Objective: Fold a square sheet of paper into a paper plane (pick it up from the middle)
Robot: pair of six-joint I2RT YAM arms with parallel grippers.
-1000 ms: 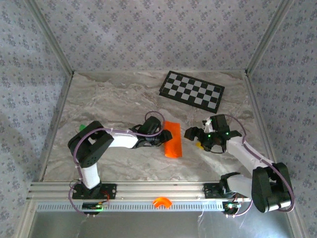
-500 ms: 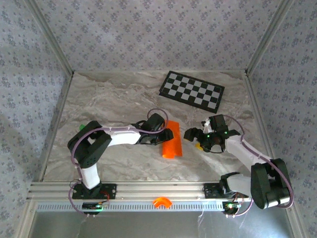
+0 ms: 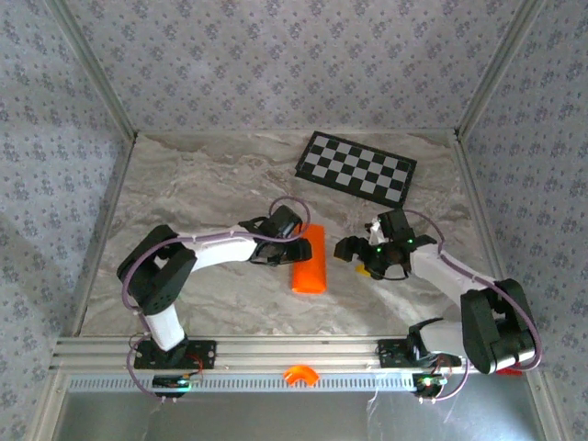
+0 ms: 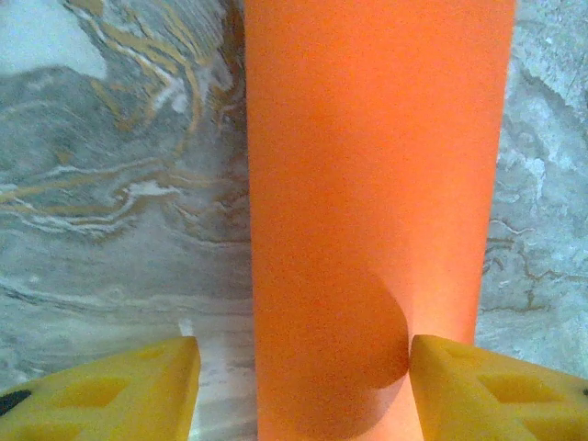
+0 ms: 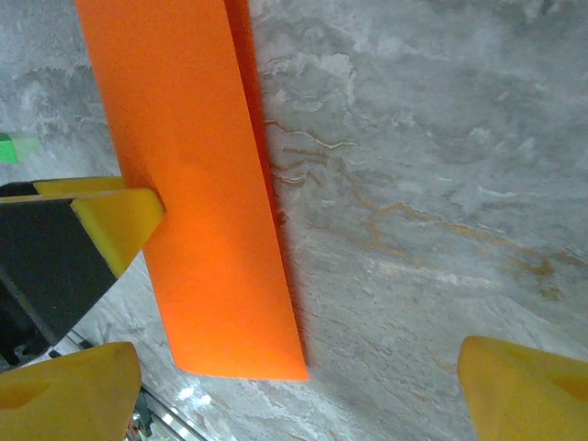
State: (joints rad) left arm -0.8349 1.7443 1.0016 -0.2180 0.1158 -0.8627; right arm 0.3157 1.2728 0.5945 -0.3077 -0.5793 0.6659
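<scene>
The square sheet of paper (image 3: 310, 260) is bright orange and folded into a narrow long strip lying flat on the marble table. In the left wrist view the paper (image 4: 367, 184) runs up the middle between the yellow fingertips of my left gripper (image 4: 303, 390). That gripper is open; its right fingertip (image 4: 487, 386) touches the strip's edge and the left one stands apart. My right gripper (image 3: 354, 257) hovers open just right of the strip. In the right wrist view the paper (image 5: 193, 202) lies to the left of my right gripper (image 5: 294, 395), with the left gripper's yellow finger (image 5: 115, 225) against it.
A black-and-white checkerboard (image 3: 356, 167) lies at the back right of the table. A small orange arch-shaped part (image 3: 299, 374) sits on the front rail. A tiny green piece (image 5: 11, 147) lies on the table far left of the strip. Patterned walls close in three sides.
My left gripper's jaws have spread apart and its wrist has turned over the strip. The strip has shifted slightly left and lies straighter. The right gripper has moved left, closer to the paper.
</scene>
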